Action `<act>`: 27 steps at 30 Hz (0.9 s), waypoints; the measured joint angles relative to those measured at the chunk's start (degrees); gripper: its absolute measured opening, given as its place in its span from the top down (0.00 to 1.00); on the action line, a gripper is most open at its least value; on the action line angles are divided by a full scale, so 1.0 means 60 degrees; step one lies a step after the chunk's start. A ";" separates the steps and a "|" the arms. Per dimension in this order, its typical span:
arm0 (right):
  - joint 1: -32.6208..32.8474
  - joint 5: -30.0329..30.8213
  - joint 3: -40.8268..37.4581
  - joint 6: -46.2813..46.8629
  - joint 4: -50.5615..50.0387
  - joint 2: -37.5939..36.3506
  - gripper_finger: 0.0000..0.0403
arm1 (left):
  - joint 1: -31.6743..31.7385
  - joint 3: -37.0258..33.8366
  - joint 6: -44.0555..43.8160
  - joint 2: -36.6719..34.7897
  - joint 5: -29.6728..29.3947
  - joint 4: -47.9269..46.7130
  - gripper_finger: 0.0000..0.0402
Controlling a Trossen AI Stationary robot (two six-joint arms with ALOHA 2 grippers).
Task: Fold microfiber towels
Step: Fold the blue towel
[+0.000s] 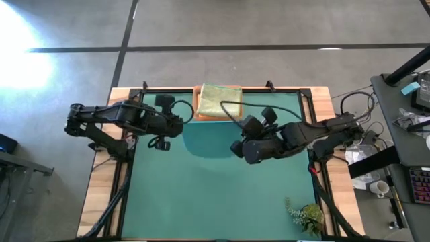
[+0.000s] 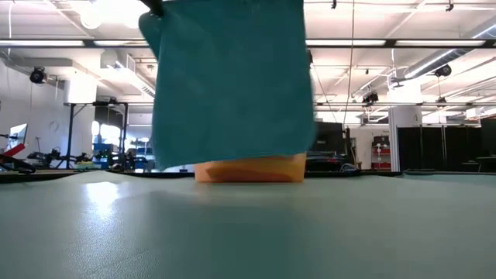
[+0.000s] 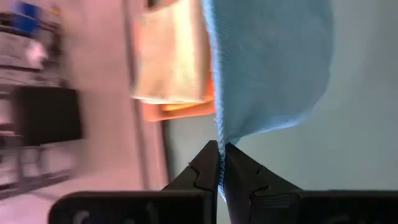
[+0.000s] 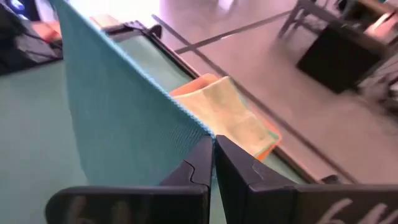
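Low view: the teal towel (image 2: 232, 77) is held spread in the air above the tabletop (image 2: 248, 232), a top corner pinched by each gripper's fingers, so lowering it flat is judged the next requirement.

- The concrete floor (image 1: 269, 27) was grey, crossed by dark seam lines, with a bright glare patch at one side.
- A dark desk (image 1: 410, 128) stood beside the table, cluttered with cables.
- Long ceiling lights (image 2: 403, 46) ran above a large open hall.
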 joint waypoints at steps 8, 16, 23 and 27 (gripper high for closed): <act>-0.0684 0.1710 -0.0004 -0.1407 -0.0059 0.0588 0.98 | 0.0319 0.0085 0.1701 0.0004 -0.1884 0.0620 1.00; -0.0636 0.0847 -0.0062 -0.1144 -0.0052 0.0603 0.98 | 0.0486 0.0035 0.0149 -0.0004 -0.0816 0.0617 1.00; 0.0107 -0.2332 -0.1180 0.0594 0.0038 0.0603 0.98 | -0.0239 -0.1116 -0.3498 0.0109 0.4278 0.0721 1.00; 0.0548 -0.3646 -0.2130 0.1125 0.0920 0.0603 0.98 | -0.1053 -0.2296 -0.4770 0.0393 0.4743 0.1330 1.00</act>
